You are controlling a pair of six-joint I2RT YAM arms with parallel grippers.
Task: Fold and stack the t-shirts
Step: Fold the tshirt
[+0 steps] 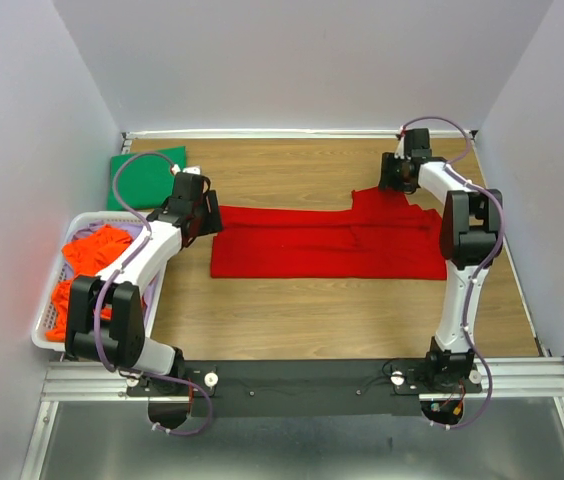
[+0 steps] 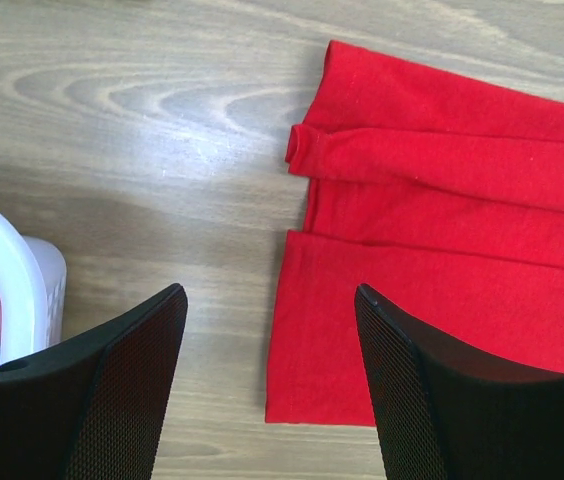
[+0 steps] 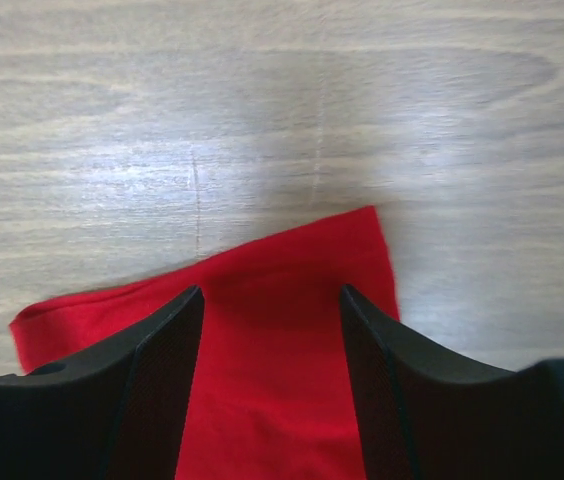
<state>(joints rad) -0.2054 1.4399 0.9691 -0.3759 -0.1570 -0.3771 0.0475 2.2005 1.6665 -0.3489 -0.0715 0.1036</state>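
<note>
— Which step?
— Folding the red t-shirt [image 1: 327, 242], spread on the worktop [image 1: 292, 310]. My left tool [image 2: 270, 300] gapes empty at its hem end, and my right tool [image 3: 272, 295] gapes empty astride a sleeve [image 3: 292, 265]. Next I'd pinch that sleeve and fold it inward.

You see a bright red shirt [image 1: 327, 240], dark green shirt [image 1: 147, 175], orange shirts [image 1: 97, 250], a white basket [image 1: 47, 305] and a light wood-grain desk [image 1: 292, 310].
</note>
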